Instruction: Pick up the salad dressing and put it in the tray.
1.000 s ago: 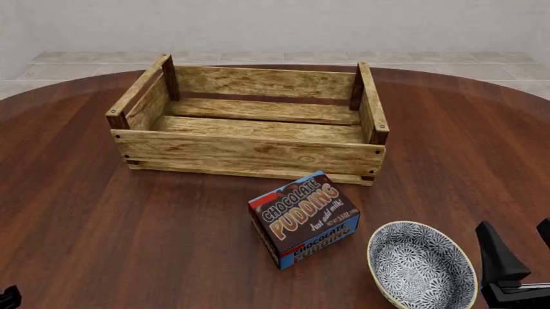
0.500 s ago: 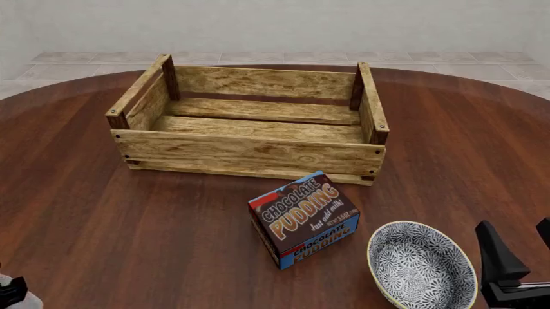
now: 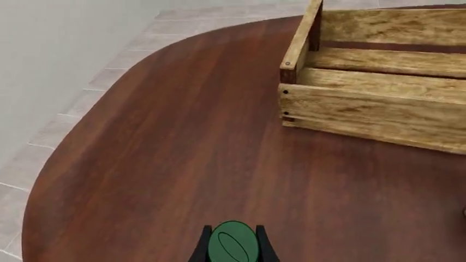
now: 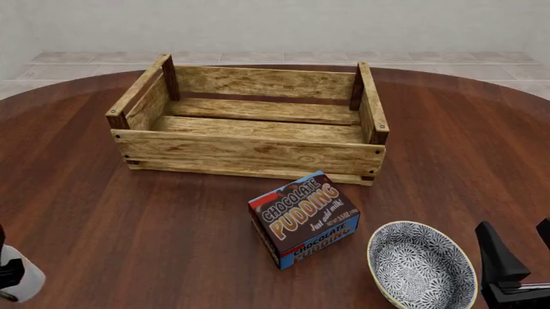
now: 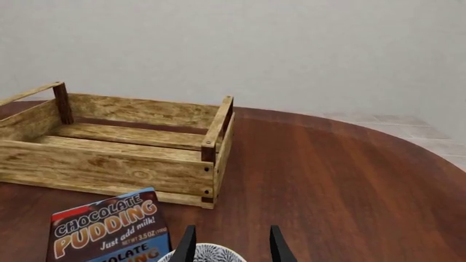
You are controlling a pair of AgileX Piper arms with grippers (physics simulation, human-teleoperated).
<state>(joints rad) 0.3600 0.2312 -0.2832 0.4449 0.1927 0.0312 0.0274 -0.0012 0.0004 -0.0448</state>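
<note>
Since a second ago the salad dressing (image 4: 17,278) has risen into view at far left, clenched in the left gripper (image 3: 233,248), cap toward the camera. To its right and farther off stands the tray (image 4: 249,154); the right gripper (image 5: 230,243) hangs spread, empty.

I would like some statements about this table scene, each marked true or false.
1. The slim whitish bottle with green cap lies inside the light-wood slatted crate. False: the left gripper holds it, outside the crate.
2. The brown chocolate pudding box stands between crate and blue-white patterned bowl. True.
3. The right gripper holds the pudding box. False: it is open, holding nothing.
4. The crate holds nothing. True.
</note>
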